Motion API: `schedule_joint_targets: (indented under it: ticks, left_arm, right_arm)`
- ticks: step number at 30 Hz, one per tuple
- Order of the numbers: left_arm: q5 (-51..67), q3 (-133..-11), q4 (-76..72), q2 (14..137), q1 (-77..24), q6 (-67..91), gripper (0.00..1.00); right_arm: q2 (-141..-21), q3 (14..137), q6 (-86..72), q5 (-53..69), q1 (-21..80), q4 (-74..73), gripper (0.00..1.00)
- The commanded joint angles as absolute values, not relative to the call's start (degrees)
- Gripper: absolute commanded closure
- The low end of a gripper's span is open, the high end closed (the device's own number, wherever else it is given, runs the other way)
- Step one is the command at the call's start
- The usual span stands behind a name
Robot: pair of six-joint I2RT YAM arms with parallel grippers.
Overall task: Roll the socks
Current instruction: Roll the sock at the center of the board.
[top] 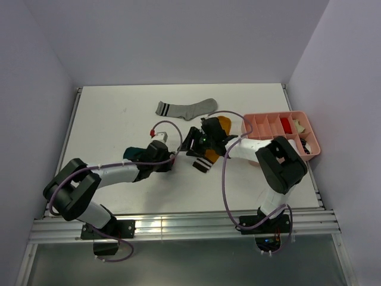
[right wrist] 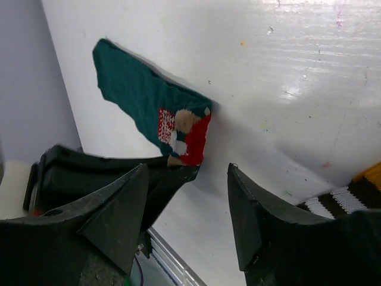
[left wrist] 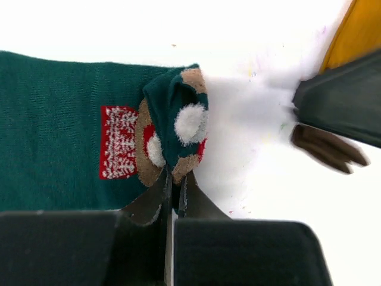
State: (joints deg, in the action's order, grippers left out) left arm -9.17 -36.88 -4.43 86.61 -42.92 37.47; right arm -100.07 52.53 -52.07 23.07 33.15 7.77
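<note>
My left gripper (left wrist: 174, 193) is clamped shut on the folded, printed end of the teal sock (left wrist: 59, 119). The sock's long axis runs sideways from my fingers, flat on the table (left wrist: 250, 47). My right gripper (right wrist: 187, 173) stands open just beyond the fold, nearer the mustard sock (right wrist: 369, 176). The grey sock (top: 187, 109) lies farthest, well apart.
</note>
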Motion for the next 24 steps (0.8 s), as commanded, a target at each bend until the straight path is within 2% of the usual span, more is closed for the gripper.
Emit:
schedule_joint_targets:
  ticks: [1, 7, 24]
  left_arm:
    - [2.43, -33.14, -9.91, 84.29, -39.38, 46.29, 0.99]
    - [10.8, -24.97, -20.02, 82.36, -33.93, 56.76, 0.99]
    - [17.22, -11.25, -34.63, 83.14, -26.98, 71.89, 0.99]
  right_arm:
    - [-97.29, 51.07, -52.38, 21.44, 32.7, 13.62, 0.37]
    - [-98.43, 49.83, -51.86, 23.55, 33.57, 17.49, 0.41]
    - [-110.21, 54.4, -47.46, 26.98, 39.28, 20.04, 0.44]
